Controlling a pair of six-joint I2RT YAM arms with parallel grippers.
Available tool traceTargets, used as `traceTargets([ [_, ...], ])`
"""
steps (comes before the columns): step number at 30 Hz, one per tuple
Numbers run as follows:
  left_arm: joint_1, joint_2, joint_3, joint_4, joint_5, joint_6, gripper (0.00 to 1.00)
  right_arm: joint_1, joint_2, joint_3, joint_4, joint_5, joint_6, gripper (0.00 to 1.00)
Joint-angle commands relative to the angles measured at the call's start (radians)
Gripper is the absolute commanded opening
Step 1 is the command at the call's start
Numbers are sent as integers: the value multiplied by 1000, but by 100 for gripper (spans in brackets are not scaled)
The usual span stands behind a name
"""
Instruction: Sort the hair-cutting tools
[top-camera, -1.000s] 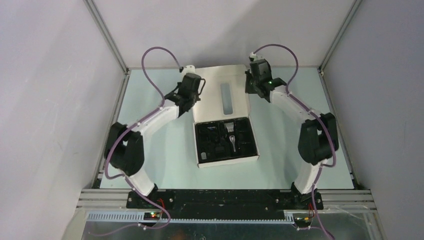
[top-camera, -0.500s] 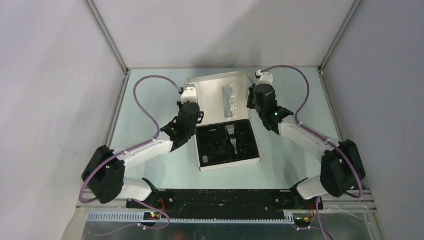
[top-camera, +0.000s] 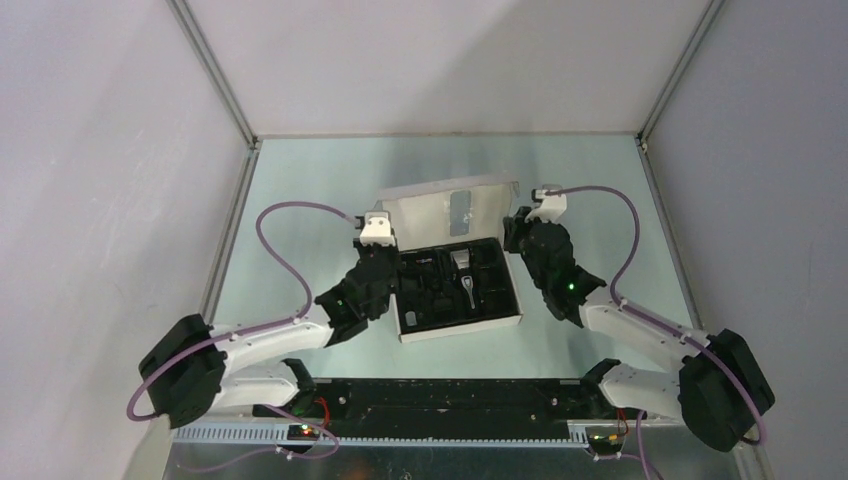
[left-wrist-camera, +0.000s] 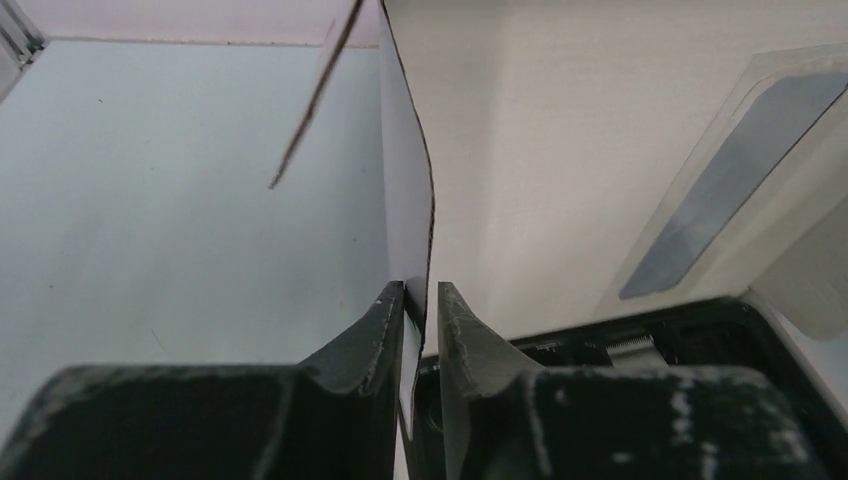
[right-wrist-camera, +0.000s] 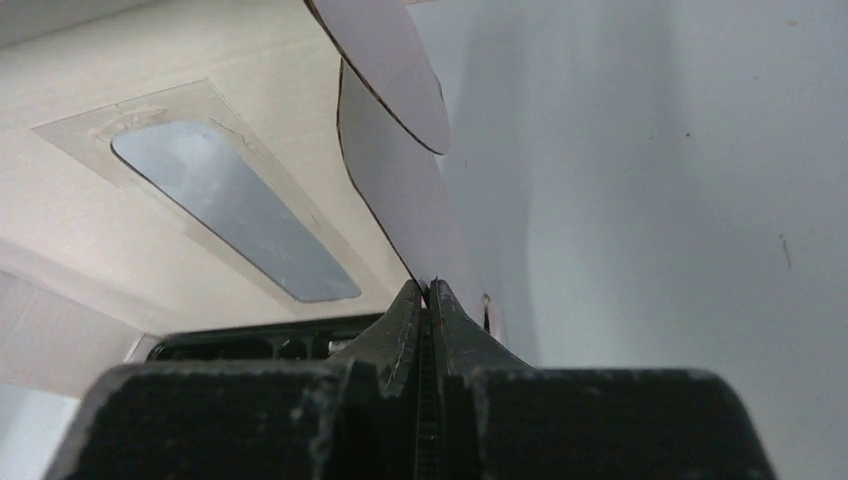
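Note:
The hair-cutting tools (top-camera: 455, 282) lie in the black insert of a white box (top-camera: 460, 328); the trimmer's silver tip (top-camera: 461, 257) shows among the small black pieces. The box lid (top-camera: 430, 205) stands half raised behind the insert. My left gripper (top-camera: 392, 252) is at the lid's left side flap (left-wrist-camera: 405, 200). Its fingers (left-wrist-camera: 421, 295) stand slightly apart around the flap, with a gap on the right side. My right gripper (top-camera: 509, 236) is at the lid's right side flap (right-wrist-camera: 400, 210), and its jaws (right-wrist-camera: 424, 290) are pressed together on the flap's lower edge.
A clear window (top-camera: 459, 214) is set in the lid. The box stands mid-table on a pale green surface (top-camera: 300, 200). Grey walls and metal frame posts (top-camera: 215, 75) close in the sides and back. Purple cables (top-camera: 290, 215) loop above both arms.
Both arms have drawn back toward the near edge, swinging the lid from flat behind the box up to half raised. The left jaws have parted slightly from the flap.

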Motion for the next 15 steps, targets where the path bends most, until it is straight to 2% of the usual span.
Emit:
traceTargets([
  [1,-65,-50,-58,107,-57,3,23,56,-52,-107,18,23,32,9],
  [7,-167,-103,-137,117,-121,-13,30,120,-155,-214,22,83,66,9],
  [9,-195,-132,-155,94,-135,-37,39,135,-200,-246,-3,94,91,12],
  [10,-204,-157,-158,75,-139,-61,45,145,-218,-255,-14,96,98,17],
  [13,-246,-229,-162,-69,-140,-146,54,167,-327,-288,-114,105,130,22],
  [15,-263,-329,-157,-191,-122,-222,58,176,-404,-294,-205,99,158,25],
])
